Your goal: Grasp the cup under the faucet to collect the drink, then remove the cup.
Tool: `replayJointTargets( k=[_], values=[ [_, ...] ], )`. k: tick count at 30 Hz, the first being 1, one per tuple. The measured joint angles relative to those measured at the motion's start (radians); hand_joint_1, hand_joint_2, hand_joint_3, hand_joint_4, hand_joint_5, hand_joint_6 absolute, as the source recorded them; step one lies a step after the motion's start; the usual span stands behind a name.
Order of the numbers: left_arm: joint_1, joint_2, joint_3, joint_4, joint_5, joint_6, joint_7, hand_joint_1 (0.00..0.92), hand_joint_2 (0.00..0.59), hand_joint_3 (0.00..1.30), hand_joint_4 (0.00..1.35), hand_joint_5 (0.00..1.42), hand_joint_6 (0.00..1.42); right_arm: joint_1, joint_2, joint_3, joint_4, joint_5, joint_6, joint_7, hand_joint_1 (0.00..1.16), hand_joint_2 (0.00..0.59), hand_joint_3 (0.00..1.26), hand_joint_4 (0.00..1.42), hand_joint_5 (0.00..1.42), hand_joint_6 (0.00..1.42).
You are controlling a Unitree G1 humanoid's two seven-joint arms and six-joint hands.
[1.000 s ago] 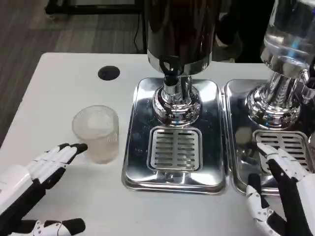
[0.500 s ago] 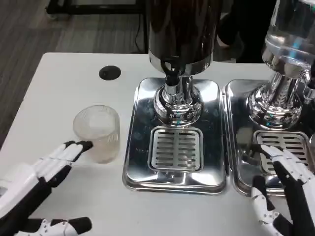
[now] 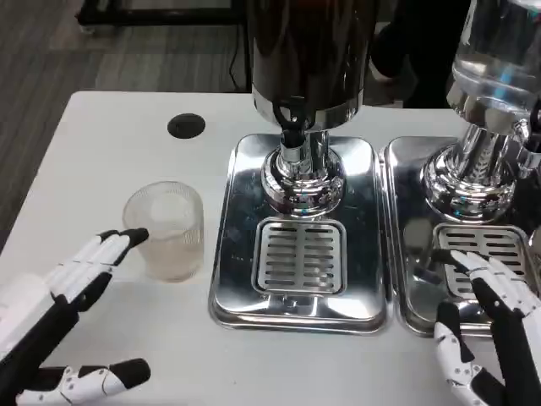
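Nearest us, our left hand [image 3: 72,283] and right hand [image 3: 490,326] have fingers spread, holding nothing. Just beyond the left fingertips, the ribbed translucent plastic cup [image 3: 165,230] stands upright, mouth up, axis vertical, left of the shiny steel drip tray [image 3: 300,254]. A sideways nudge could topple it.

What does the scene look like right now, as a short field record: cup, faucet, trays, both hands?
cup: clear, upright, looks empty, on the white table left of the tray
faucet: on the dark dispenser, above the drip grate, nothing under it
second tray: to the right, under a clear dispenser
left hand: open, fingers at the cup's left side, no grip
right hand: open, over the second tray's front edge
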Motion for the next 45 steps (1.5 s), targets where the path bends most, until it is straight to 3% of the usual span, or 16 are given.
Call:
replayJointTargets(
  k=[7,13,25,35,45],
  values=[
    [-0.021,0.0,0.012,0.014,-0.058,0.013,-0.022,0.0,0.094,0.0,0.0,0.0,0.11,0.007,0.009,0.001,-0.002,-0.006,0.0,0.002,0.34,0.526,0.27,0.21,0.17,0.28],
    [-0.094,-0.015,0.014,0.045,-0.136,0.095,-0.096,0.0,0.066,0.0,0.0,0.01,0.13,0.006,0.013,0.008,-0.002,-0.006,0.0,0.003,0.34,0.526,0.28,0.22,0.17,0.28],
    [-0.23,-0.064,0.007,0.075,-0.174,0.27,-0.187,0.0,0.053,0.0,0.0,0.0,0.11,-0.008,0.036,0.029,-0.002,-0.029,0.002,0.003,0.35,0.526,0.28,0.22,0.17,0.28],
    [-0.414,-0.101,-0.058,0.3,-0.171,0.29,-0.21,0.033,0.043,0.0,0.0,0.0,0.13,-0.014,0.043,0.032,-0.009,-0.034,0.003,0.005,0.35,0.526,0.28,0.22,0.17,0.28],
    [-0.538,-0.114,-0.174,0.445,-0.089,0.303,-0.214,0.088,0.015,0.0,0.0,0.0,0.11,-0.011,0.056,0.037,-0.013,-0.048,0.005,0.005,0.35,0.526,0.29,0.22,0.17,0.28]
  ],
)
